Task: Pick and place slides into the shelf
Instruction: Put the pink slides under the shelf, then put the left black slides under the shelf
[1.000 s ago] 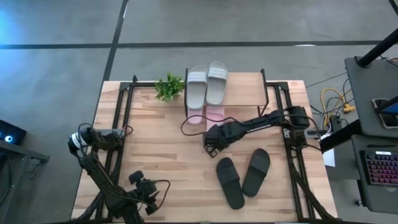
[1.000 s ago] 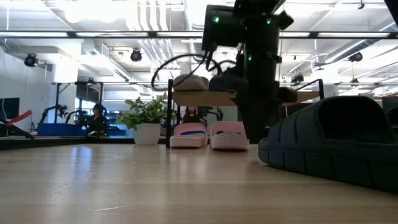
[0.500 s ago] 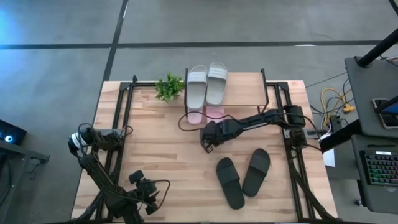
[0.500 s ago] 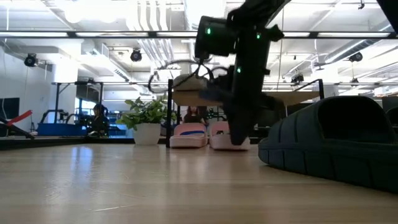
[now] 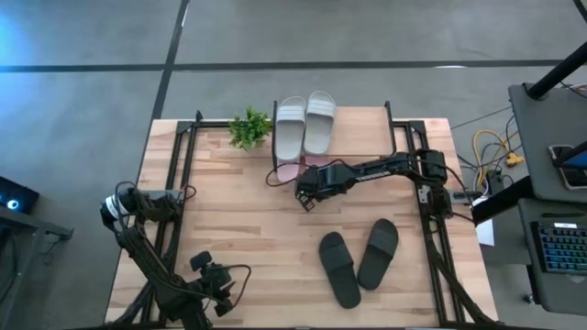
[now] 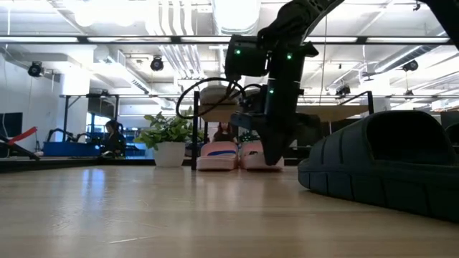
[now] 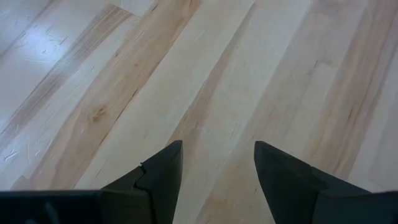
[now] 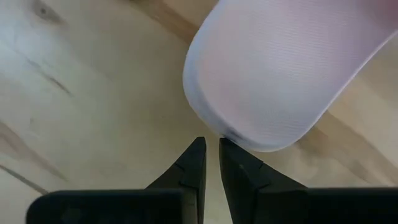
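Observation:
The shelf (image 5: 362, 128) stands at the table's far edge with the grey-green pair (image 5: 305, 122) resting sole-down on its top board. The pink pair lies under it, heels (image 5: 287, 171) sticking out toward the near side. In the low view one pink slide (image 6: 217, 154) shows fully and the other (image 6: 251, 153) is half behind my right gripper (image 6: 272, 159). The black pair (image 5: 358, 259) lies on the table nearer the near edge. My right gripper (image 8: 212, 148) is shut at the heel of a pink slide (image 8: 273, 74). My left gripper (image 7: 214, 163) is open over bare wood near the table's near left corner. My right gripper points down, slanting from the right side, with its shut fingers at the rounded heel end (image 8: 244, 138) of a pink slide. One fingertip (image 8: 227, 149) lies right at the heel rim and seems to touch it. The slide lies flat on the table.
A small potted plant (image 5: 249, 126) stands left of the shelf. Thin black shelf legs (image 5: 274, 147) flank the pink slides. Black arm frames run along both table sides. Bare wood stretches across the table's left and middle.
My right gripper has moved from the middle of the table toward the far edge, up to the pink slides under the shelf, sinking lower as it went.

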